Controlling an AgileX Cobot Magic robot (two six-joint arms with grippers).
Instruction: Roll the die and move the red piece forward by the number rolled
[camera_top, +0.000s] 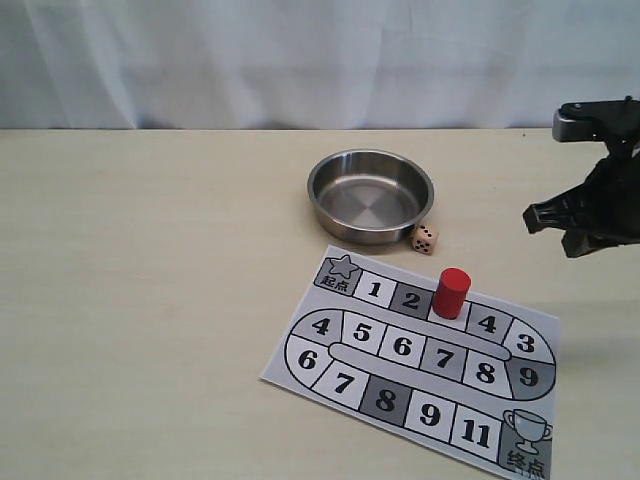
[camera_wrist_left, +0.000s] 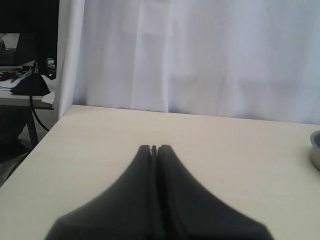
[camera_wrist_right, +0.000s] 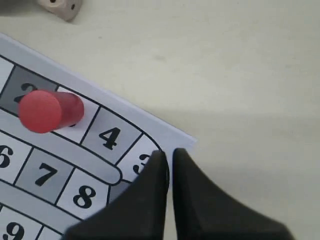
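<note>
One shut, empty left pincer (camera_wrist_left: 154, 148) hovered over the desk (camera_wrist_left: 100, 130) near its left edge. Toward the far middle, the die (camera_top: 424, 238) lay beside the steel bowl (camera_top: 318, 190), outside it: light, hard, likely slippery, best pinched across two opposite faces. The red piece (camera_top: 451, 292) stood upright on the board (camera_top: 345, 383) between squares 2 and 4. Near the right edge, the right pincer (camera_wrist_right: 168, 152) hung closed, empty.
</note>
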